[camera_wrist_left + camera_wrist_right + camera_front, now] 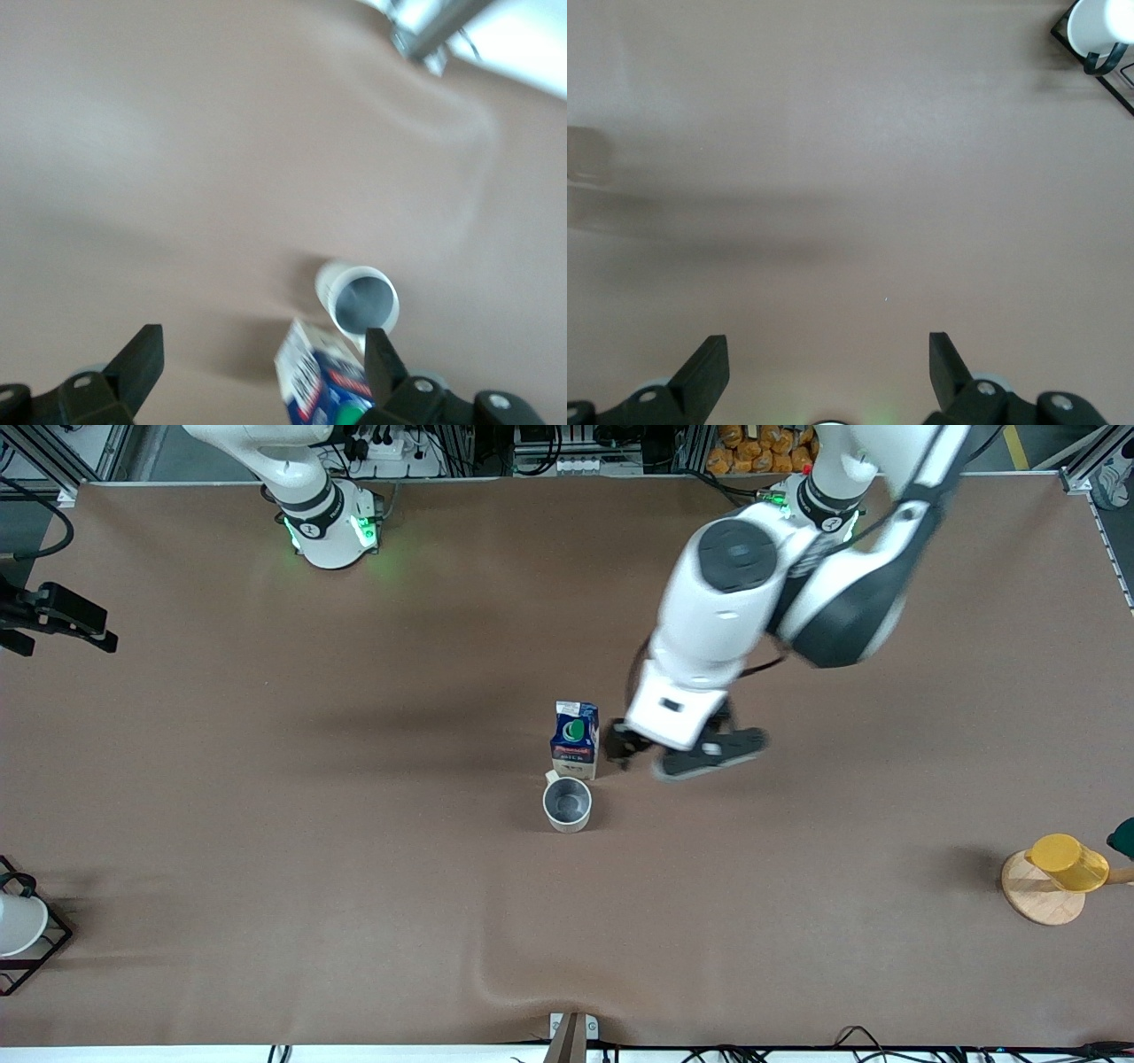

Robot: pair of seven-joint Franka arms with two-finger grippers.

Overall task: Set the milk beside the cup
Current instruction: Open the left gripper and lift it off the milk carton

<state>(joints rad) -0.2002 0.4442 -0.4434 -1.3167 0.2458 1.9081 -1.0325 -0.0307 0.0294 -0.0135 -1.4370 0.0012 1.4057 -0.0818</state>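
The milk (575,740) stands upright on the counter (266,824), just beside the cup (567,803) and farther from the front camera, so the placement looks done. The left gripper (259,376) hangs spread and empty beside the carton (its tips hidden under the arm in the front view). The right gripper (828,372), also spread, waits over bare counter.

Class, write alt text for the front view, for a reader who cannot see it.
A milk carton stands upright on a brown table, right beside a grey cup that sits nearer the camera. The left gripper, open and empty, is beside the carton; the right gripper waits at the far left edge.
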